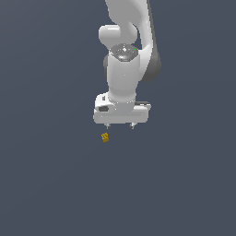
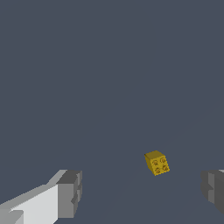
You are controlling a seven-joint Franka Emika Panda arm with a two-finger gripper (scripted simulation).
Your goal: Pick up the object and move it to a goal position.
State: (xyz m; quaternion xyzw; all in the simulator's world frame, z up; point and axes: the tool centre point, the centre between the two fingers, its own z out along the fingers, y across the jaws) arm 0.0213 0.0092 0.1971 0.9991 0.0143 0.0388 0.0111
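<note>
Tiny yellow-gold blocky cube [image 2: 157, 162], four round studs on one face; studded face tilted, one corner up. No clear long axis. White two-fingered end effector [image 1: 120, 125] has its fingers spread wide apart, gripping nothing. Cube lies just below the fingertips, toward one finger, untouched. Plain dark grey-blue surface [image 1: 50, 184] all around; nothing in the way.

The object [image 1: 105, 137] lies below the end effector [image 1: 120, 125], toward the exterior view's left.
</note>
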